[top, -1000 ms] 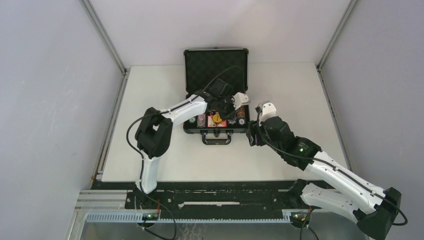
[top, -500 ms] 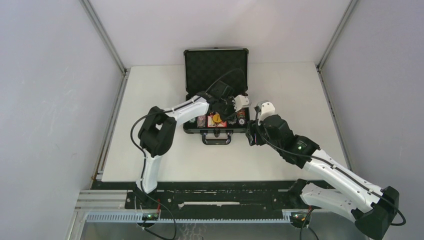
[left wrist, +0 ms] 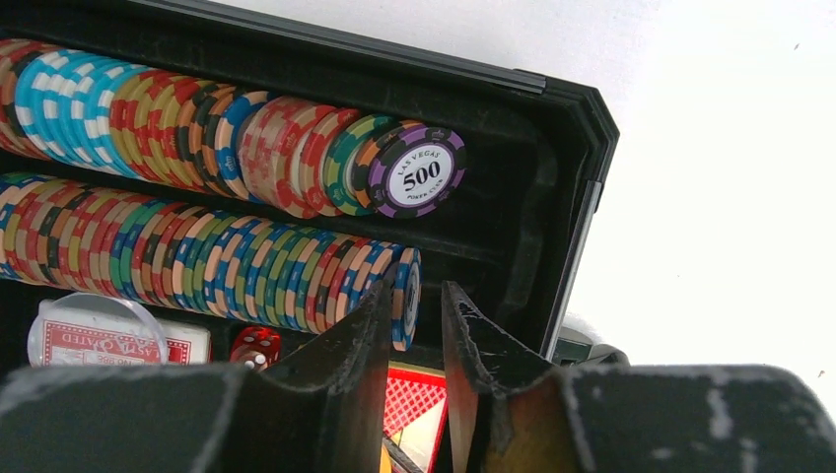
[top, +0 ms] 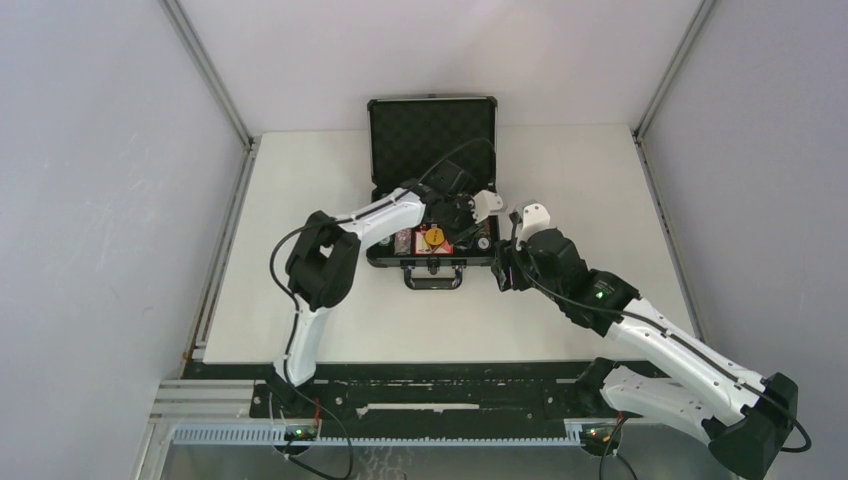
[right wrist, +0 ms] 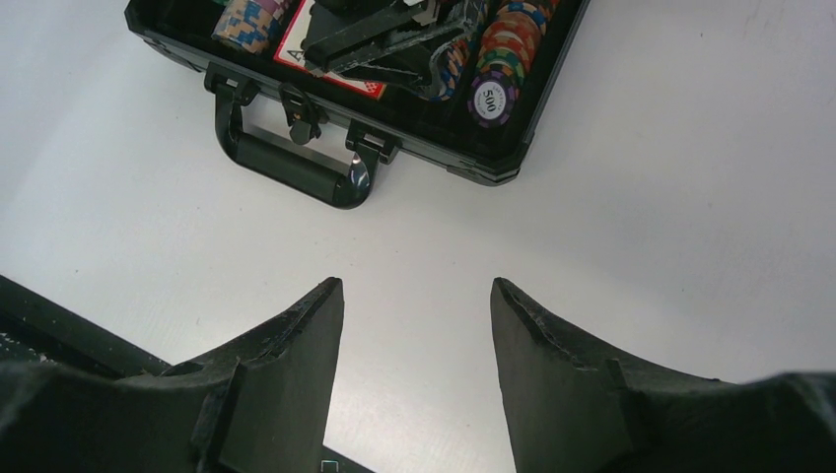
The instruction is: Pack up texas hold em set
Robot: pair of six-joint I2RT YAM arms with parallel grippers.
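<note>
Open black hard briefcase [top: 410, 140] at the middle of the white counter [top: 300, 200]. Over its right end the left end effector [left wrist: 416, 296], shut a second ago, now has its jaws slightly parted and empty at the end of the lower row of multicoloured poker chips [left wrist: 197, 261], probably a chip just released; the right end effector [right wrist: 416, 291] hangs wide open, empty, above bare counter. Only the left arm blocks the lid; red card box [left wrist: 182, 347] and small red die [left wrist: 254, 347] already lie inside.
</note>
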